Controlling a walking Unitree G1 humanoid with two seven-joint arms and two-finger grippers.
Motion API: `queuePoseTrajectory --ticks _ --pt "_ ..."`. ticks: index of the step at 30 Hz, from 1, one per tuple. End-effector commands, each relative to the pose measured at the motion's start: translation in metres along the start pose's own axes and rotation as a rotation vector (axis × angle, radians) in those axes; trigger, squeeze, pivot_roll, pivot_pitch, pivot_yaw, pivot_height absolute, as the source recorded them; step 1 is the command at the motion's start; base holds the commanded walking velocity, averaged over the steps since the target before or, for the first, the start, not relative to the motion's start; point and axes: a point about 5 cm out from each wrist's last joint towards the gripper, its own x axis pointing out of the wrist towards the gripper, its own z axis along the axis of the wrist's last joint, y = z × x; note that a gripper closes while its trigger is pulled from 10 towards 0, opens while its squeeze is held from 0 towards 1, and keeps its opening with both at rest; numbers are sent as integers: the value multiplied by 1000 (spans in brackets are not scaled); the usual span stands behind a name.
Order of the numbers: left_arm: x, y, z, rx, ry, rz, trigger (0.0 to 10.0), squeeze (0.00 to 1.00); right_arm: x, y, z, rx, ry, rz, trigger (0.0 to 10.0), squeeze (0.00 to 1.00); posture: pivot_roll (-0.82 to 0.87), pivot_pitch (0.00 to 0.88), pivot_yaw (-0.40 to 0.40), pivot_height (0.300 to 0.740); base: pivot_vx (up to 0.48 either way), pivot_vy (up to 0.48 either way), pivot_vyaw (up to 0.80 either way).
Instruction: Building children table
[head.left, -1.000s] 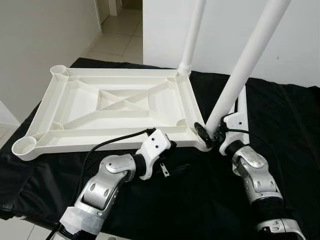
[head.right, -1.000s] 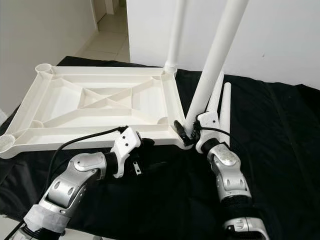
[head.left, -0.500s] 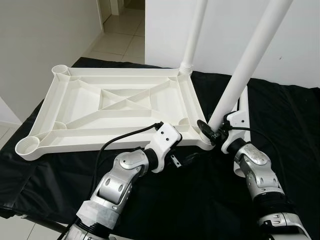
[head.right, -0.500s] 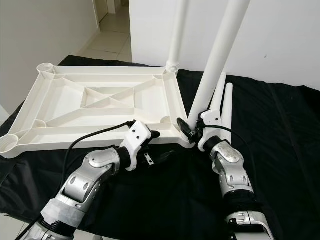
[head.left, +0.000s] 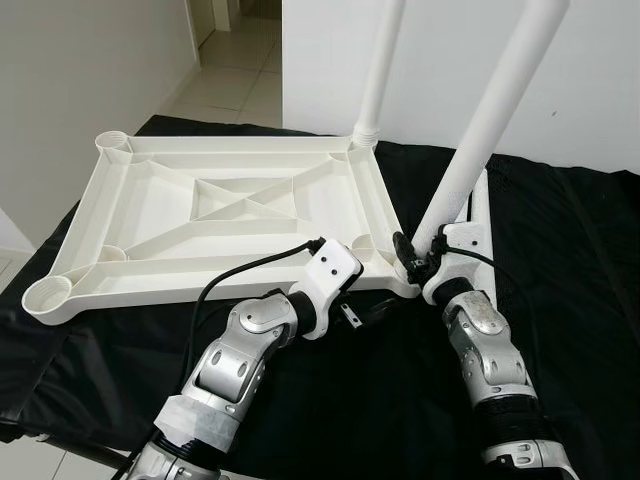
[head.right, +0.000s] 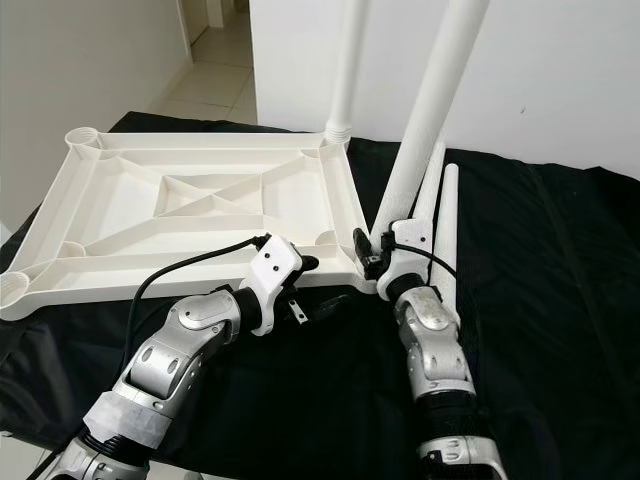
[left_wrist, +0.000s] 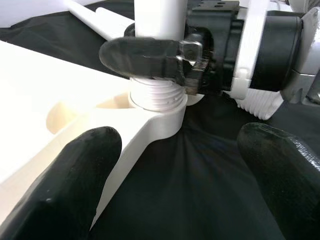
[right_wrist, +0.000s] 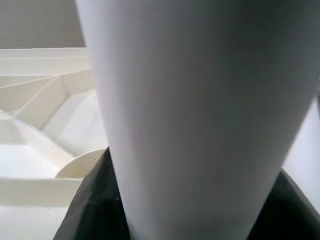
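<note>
An upturned white tabletop (head.left: 230, 215) lies ribs-up on the black-draped table (head.left: 570, 300), toward its left side, so its corner sockets face up to take legs. One leg (head.left: 378, 70) already stands in the far right socket. A second leg (head.left: 480, 140) leans into the near right socket, its thread (left_wrist: 157, 97) partly seated in the collar, probably mid-screwing. The right gripper (head.left: 413, 258) has its fingers closed around this leg just above the thread, apparently to turn or steady it. The left gripper (head.left: 365, 315) hangs beside the tabletop's near right corner, fingers (left_wrist: 60, 185) spread apart and holding nothing, seemingly ready to brace the frame. Two spare legs (head.right: 440, 215) lie on the cloth just right of the tabletop, within reach for the two unfilled sockets (head.left: 45, 295) on the left. No brand, label or writing is legible on any part.
</note>
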Motion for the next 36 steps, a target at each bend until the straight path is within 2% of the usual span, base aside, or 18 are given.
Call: queuePoseTrajectory --ticks 1,4,6,7,9,15,16,17,18,19,20,26,27,29,30,31,32,36 --pt "-3 1 -3 -7 10 30 10000 0 -4 0 -8 5 51 -71 10000 0 -51 43 -24 740 0 0 0" --pt "-7 6 -5 3 20 39 10000 0 -10 9 -7 7 53 -150 10000 0 -50 41 -27 740 0 0 0" --pt "-13 14 -7 14 35 59 10000 0 -17 16 -8 -9 59 -212 10000 0 -44 39 -28 740 0 0 0" --pt "-13 14 -7 14 35 59 10000 0 -17 16 -8 -9 59 -212 10000 0 -44 39 -28 740 0 0 0" --pt "-21 25 -8 31 50 85 10000 0 -21 29 -7 16 64 -188 10000 0 -43 34 -24 740 0 0 0" --pt "-25 31 -8 39 56 103 10000 0 -22 33 -3 7 53 -156 10000 0 -42 32 -22 740 0 0 0" --pt "-28 34 -8 47 57 120 10000 0 -23 35 0 7 43 -139 10000 75 -38 26 -20 740 0 0 0" --pt "-29 35 -8 47 58 127 10000 0 -23 36 0 11 40 -127 10000 345 -38 26 -20 740 0 0 0" --pt "-29 35 -8 47 58 127 10000 0 -23 36 0 11 40 -127 10000 345 -38 26 -20 740 0 0 0" --pt "-30 35 -8 46 58 124 10000 0 -23 36 1 16 37 -126 10000 933 -38 25 -20 740 0 0 0" --pt "-30 35 -8 44 55 128 10000 0 -22 36 3 17 22 -100 10000 1000 -36 22 -21 740 0 0 0" --pt "-30 32 -6 44 41 125 10000 0 -19 27 8 20 -4 -40 10000 1000 -34 21 -23 740 0 0 0" --pt "-28 29 -6 41 33 121 10000 0 -15 20 7 -11 19 29 10000 1000 -33 20 -26 740 0 0 0" --pt "-27 28 -5 39 30 120 10000 0 -13 17 7 -23 27 66 10000 1000 -32 21 -26 740 0 0 0" --pt "-26 26 -5 35 24 116 10000 0 -12 13 8 -47 28 98 10000 16 -33 22 -24 740 0 0 0" --pt "-26 26 -5 35 24 116 10000 0 -12 13 8 -47 28 98 10000 16 -33 22 -24 740 0 0 0" --pt "-25 22 -5 34 16 108 10000 0 -11 8 5 -75 38 178 10000 0 -32 24 -25 740 0 0 0" --pt "-23 13 -8 32 15 73 10000 0 -9 -5 5 -168 8 270 10000 0 -30 25 -24 740 0 0 0"
